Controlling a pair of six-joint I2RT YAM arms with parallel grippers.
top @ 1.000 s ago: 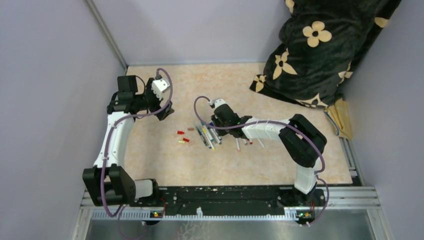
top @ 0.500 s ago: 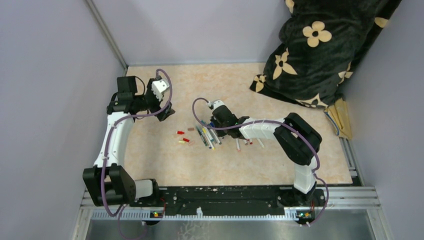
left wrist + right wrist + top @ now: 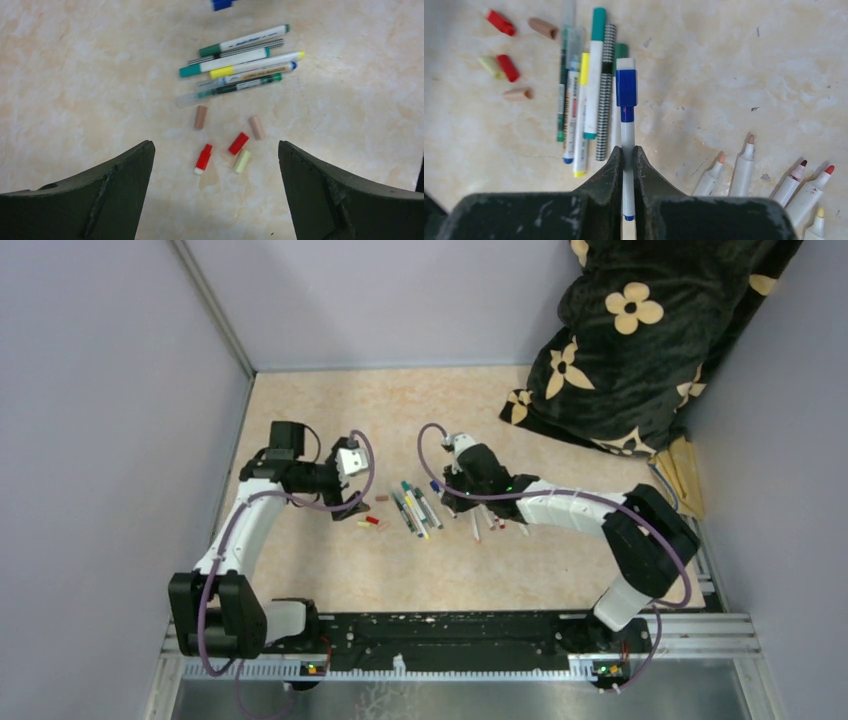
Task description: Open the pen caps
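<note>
Moved: both my arms have shifted a little. My left arm came a little right and nearer, and my right arm rose a little, its fingers closing on the way.
Right gripper (image 3: 628, 152): closed fully on the white barrel of one pen (image 3: 627, 132), low on its length; the rest sticks out in front of the fingers.
Left gripper (image 3: 215, 147): opened as wide as it goes and holding nothing, hovering above the table (image 3: 75, 75).
Blue cap (image 3: 626, 87): on the free end of the held pen, not yet pulled off. It sits just right of the bundle of pens (image 3: 235, 62); whether it touches them I cannot tell.
Pen axis: straight out from my right fingers, running slantwise from far left to near right in the scene, cap end to the left, toward my left arm.
Cap from the left gripper: to the right of it, beyond the loose caps (image 3: 238, 143) and beyond the bundle, at the top edge of the left wrist view.
Nearer arm: only the left is free, and I judge it must travel right over the bundle to reach the cap.
Pull direction: I think along the pen axis, to the left, while the right holds firm.
Risk: the open fingers may sweep the loose caps.
</note>
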